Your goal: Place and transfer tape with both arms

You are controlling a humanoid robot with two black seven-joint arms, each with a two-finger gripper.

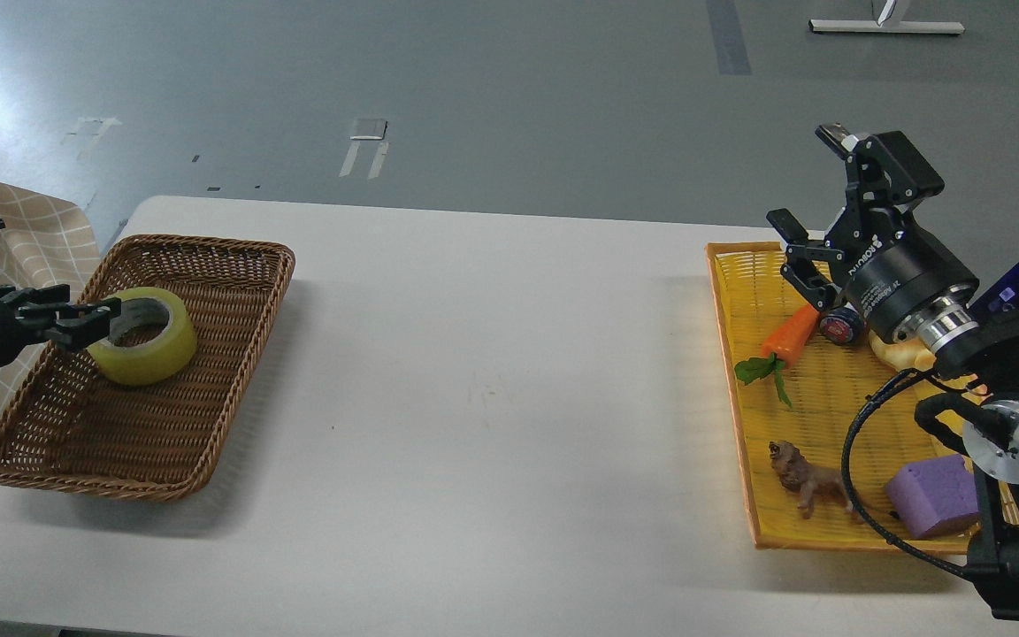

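1. Sponge block (934, 495), purple, sits nearest, w/ a brown toy animal (806, 482) just left of it; both lie in the yellow tray (739, 380), below & well short of the right gripper (815, 190).
2. Toy carrot (788, 341), orange w/ green leaves, lies in the same tray directly under the right gripper's lower finger; a small dark round item sits beside it, under the wrist.
3. Right gripper is raised over the tray's far end, fingers spread wide apart, nothing between them.
4. Left gripper (89, 320) reaches in from the left edge, fingers open at the near-left wall of the tape (145, 341).
5. Tape sits tilted inside the brown wicker basket (209, 425), right at the left fingertips, well apart from the right gripper across the white table (492, 380).
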